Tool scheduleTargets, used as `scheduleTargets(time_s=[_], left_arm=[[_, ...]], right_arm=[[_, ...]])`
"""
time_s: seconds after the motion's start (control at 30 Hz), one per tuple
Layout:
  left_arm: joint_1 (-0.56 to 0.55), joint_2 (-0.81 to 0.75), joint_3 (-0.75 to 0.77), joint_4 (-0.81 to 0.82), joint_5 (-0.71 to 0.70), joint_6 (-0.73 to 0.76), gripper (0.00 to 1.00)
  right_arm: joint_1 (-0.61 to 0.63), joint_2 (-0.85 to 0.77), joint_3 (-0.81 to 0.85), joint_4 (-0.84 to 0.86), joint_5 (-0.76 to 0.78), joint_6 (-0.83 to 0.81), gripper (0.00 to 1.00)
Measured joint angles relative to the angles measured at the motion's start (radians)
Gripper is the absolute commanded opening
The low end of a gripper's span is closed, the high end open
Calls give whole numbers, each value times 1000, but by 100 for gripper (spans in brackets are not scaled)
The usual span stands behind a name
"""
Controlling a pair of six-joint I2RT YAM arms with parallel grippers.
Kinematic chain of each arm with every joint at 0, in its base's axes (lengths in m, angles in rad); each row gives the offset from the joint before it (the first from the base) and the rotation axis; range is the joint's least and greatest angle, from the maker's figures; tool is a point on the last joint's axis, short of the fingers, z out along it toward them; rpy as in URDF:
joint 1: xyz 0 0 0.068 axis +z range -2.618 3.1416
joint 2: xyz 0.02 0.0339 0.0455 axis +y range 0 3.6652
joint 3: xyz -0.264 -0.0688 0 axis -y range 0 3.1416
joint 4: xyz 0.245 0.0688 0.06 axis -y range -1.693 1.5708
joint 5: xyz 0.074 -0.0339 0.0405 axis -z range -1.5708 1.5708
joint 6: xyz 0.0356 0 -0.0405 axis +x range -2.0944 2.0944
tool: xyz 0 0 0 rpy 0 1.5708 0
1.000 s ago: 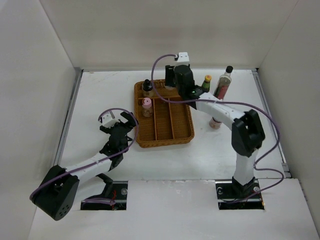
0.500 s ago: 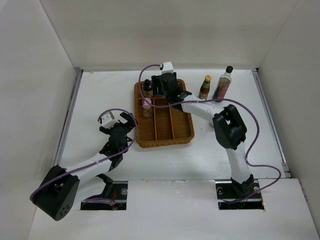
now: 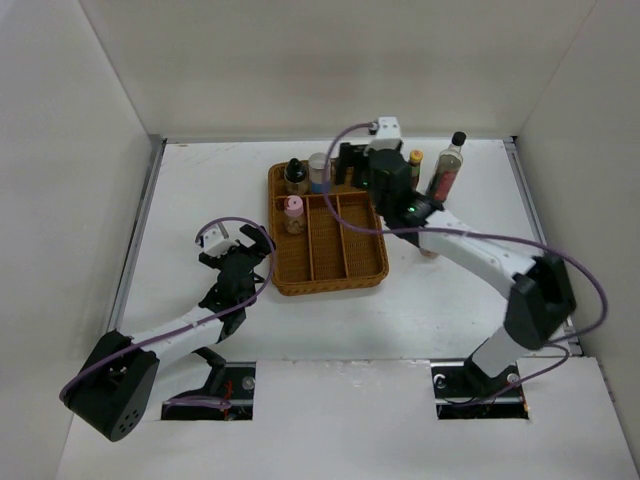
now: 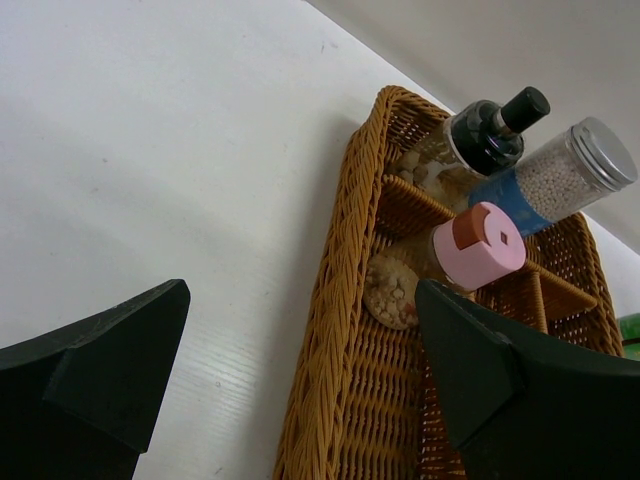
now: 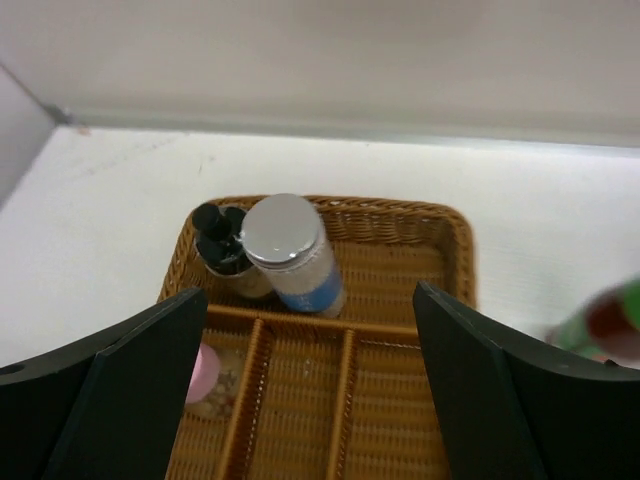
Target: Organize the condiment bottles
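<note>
The wicker tray (image 3: 372,262) holds three bottles. The black-capped bottle (image 3: 295,174) and the white-capped bottle (image 3: 319,172) stand in the back row, and the pink-capped bottle (image 3: 293,212) stands in the left slot. My right gripper (image 3: 352,163) hovers open and empty over the tray's back right (image 5: 310,385), just right of the white-capped bottle (image 5: 287,248). The yellow-capped green bottle (image 3: 414,162) and the tall clear black-capped bottle (image 3: 447,167) stand to the right of the tray. The red-lidded jar (image 3: 431,250) peeks out under the right forearm. My left gripper (image 3: 245,250) is open and empty, left of the tray (image 4: 300,385).
White walls enclose the table on the left, back and right. The tray's middle and right slots (image 5: 390,400) hold nothing. The left wrist view shows the tray's left rim (image 4: 335,290) and the pink cap (image 4: 478,240) close ahead.
My right gripper moved left along the tray's back row, left the white-capped bottle standing there, then drew back to the right, open. The left arm has not moved.
</note>
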Motion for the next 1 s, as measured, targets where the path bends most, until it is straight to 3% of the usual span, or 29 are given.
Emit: scheduleTargets(time_s=[0.17, 0.3, 0.43, 0.67, 0.73, 0.93, 1.0], left_arm=[[0, 1, 0, 0, 3, -2, 100], [0, 5, 0, 0, 5, -4, 100], [0, 11, 0, 0, 14, -6, 100], [0, 11, 0, 1, 24, -11, 100], [0, 15, 0, 2, 25, -11, 100], [0, 28, 0, 1, 34, -15, 100], [0, 27, 0, 1, 36, -16, 100]], right_arm=[[-109, -301, -340, 35, 126, 39, 99], [-264, -377, -526, -32, 214, 96, 100], [-341, -375, -609, -134, 220, 156, 100], [-345, -351, -632, -166, 167, 233, 100], [-345, -335, -640, -167, 147, 248, 95], [-345, -259, -640, -149, 134, 266, 58], [-339, -259, -639, -146, 144, 260, 52]])
